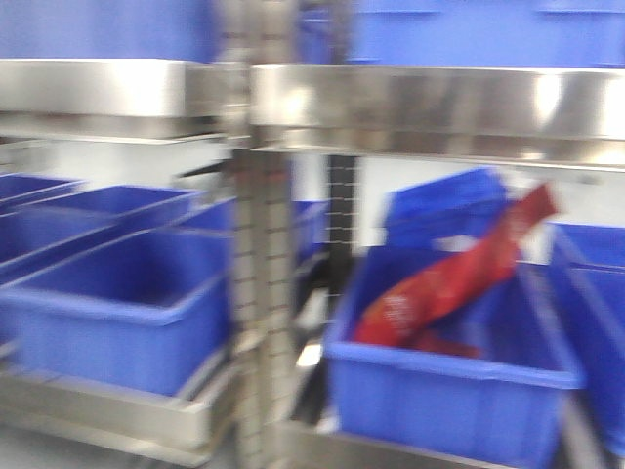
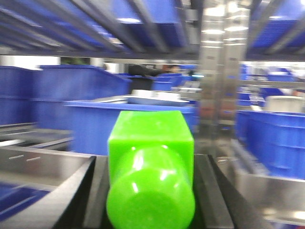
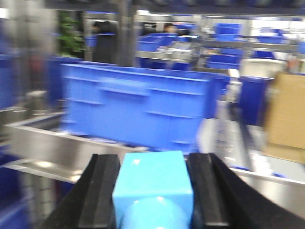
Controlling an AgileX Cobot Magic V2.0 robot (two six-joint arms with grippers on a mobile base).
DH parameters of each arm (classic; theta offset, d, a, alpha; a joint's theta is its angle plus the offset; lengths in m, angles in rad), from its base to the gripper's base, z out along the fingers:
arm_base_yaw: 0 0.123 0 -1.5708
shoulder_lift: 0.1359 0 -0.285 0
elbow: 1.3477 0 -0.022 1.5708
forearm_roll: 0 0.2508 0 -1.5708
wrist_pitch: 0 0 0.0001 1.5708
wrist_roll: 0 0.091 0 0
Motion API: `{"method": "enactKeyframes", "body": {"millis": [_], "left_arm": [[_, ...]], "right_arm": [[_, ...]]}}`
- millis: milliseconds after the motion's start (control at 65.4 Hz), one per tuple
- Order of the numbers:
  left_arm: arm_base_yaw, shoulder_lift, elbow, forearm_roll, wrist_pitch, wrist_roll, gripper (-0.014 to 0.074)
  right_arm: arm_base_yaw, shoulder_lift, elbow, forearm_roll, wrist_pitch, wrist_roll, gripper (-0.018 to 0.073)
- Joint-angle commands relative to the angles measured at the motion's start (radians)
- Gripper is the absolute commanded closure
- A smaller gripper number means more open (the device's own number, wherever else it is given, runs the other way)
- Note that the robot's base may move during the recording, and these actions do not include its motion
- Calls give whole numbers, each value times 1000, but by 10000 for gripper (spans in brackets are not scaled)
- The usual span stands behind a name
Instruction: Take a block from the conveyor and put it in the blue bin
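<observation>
My left gripper [image 2: 150, 191] is shut on a bright green block [image 2: 150, 176], held between its two black fingers [image 2: 97, 191]. My right gripper [image 3: 153, 191] is shut on a light blue block [image 3: 153, 183], held between its black fingers [image 3: 102, 191]. Blue bins stand on steel shelves: one [image 1: 127, 313] at the left of the front view, one [image 1: 449, 391] at the right holding a red packet [image 1: 449, 283]. A blue bin [image 2: 109, 124] is ahead of the left gripper, another [image 3: 138, 107] ahead of the right gripper. The conveyor is out of view.
A steel rack post [image 1: 259, 293] stands between the two front bins, with a steel shelf [image 1: 420, 107] above. More blue bins [image 2: 271, 138] line the shelves. A cardboard box [image 3: 286, 112] is at the right. All views are motion-blurred.
</observation>
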Motion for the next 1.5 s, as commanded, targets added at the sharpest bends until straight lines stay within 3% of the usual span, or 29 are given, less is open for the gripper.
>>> {"method": "enactKeyframes", "body": {"millis": [0,1484], "left_arm": [[2,-7,0,5,-19,1,707],[2,-7,0,5,-19,1,707]], "right_arm": [[-7,-5,3,5,-17,0,721],[-7,-5,3,5,-17,0,721]]}}
